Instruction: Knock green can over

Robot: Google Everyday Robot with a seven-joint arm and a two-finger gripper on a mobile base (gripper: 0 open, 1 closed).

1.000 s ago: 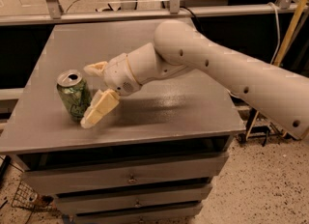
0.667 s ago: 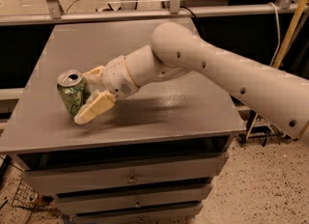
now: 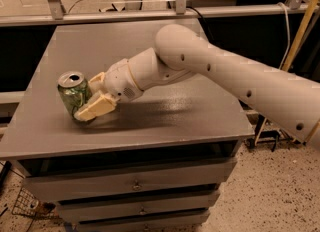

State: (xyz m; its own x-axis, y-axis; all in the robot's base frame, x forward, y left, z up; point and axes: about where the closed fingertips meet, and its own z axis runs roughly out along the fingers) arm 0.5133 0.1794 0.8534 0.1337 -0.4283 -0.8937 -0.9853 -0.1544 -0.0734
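**Operator:** Arm pose?
**Technician:** Arm (image 3: 240,86) entering from beyond the right edge, stretched low across the surface (image 3: 190,121) toward the left edge. Elbow bulge above the rear centre; wrist angled down and left. Tool (image 3: 88,99) near the front left corner, just over the surface.

**Operator:** Tool state?
**Technician:** Partly open, closing. Pale fingers (image 3: 97,107) flanking the green can (image 3: 74,96), one on the near side, one on the far side. Near one pressed against the lower can wall.

**Operator:** Can condition and position?
**Technician:** Close to the left edge, toward the front left corner. Not yet lying down. Silver top with its opening facing up, leaning slightly toward the left edge. Green wall with pale markings. Base flat or lifted: cannot tell, lower right part hidden by the near finger.

**Operator:** Surroundings?
**Technician:** Drawers (image 3: 135,186) below the front edge. Metal rail (image 3: 150,13) behind the rear edge. Wire basket (image 3: 27,206) on the floor under the front left corner. Yellow pole (image 3: 300,31) past the right edge.
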